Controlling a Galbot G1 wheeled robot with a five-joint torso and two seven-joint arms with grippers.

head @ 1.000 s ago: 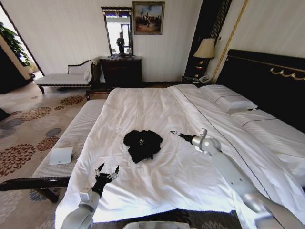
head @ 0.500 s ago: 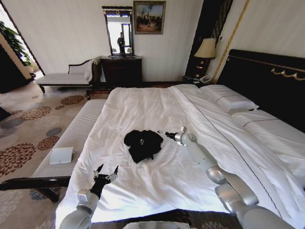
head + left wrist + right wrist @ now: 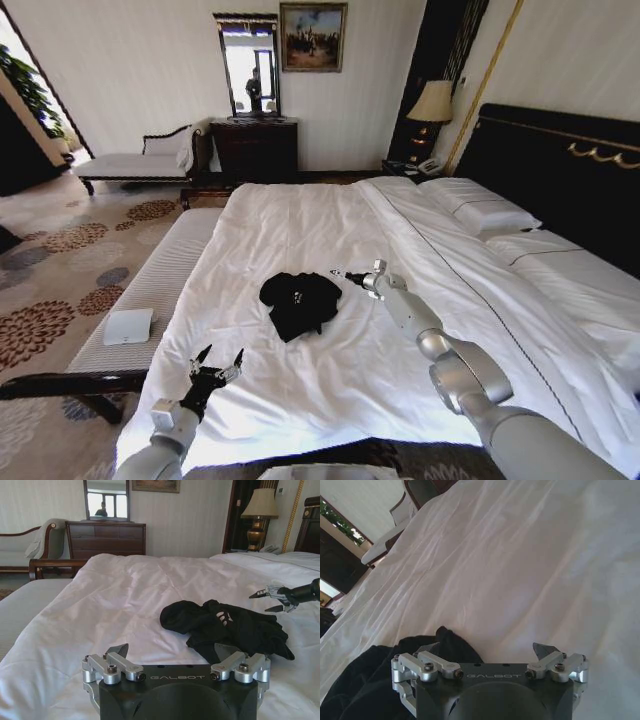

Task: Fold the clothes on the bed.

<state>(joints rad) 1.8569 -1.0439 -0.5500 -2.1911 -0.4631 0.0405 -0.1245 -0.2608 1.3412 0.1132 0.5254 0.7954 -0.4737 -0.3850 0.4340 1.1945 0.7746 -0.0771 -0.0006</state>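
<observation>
The T-shirt (image 3: 300,301) lies in a crumpled black heap on the white bed (image 3: 300,225), just beside and slightly below the tips of the right gripper (image 3: 337,273), whose fingers are spread apart with nothing between them. In the right wrist view the dark cloth (image 3: 385,672) bunches under 1 finger while bare sheet stretches ahead. The left gripper (image 3: 217,364) hangs over the near edge of the bed, well short of the shirt, its 2 fingers also parted and empty.

The shirt looks light, limp and easy to drag; it will likely sag and fold on itself when lifted. A pinch on a raised outer fold or hem, rather than the thick middle, seems the better hold, and the smooth sheet may let it slide.
</observation>
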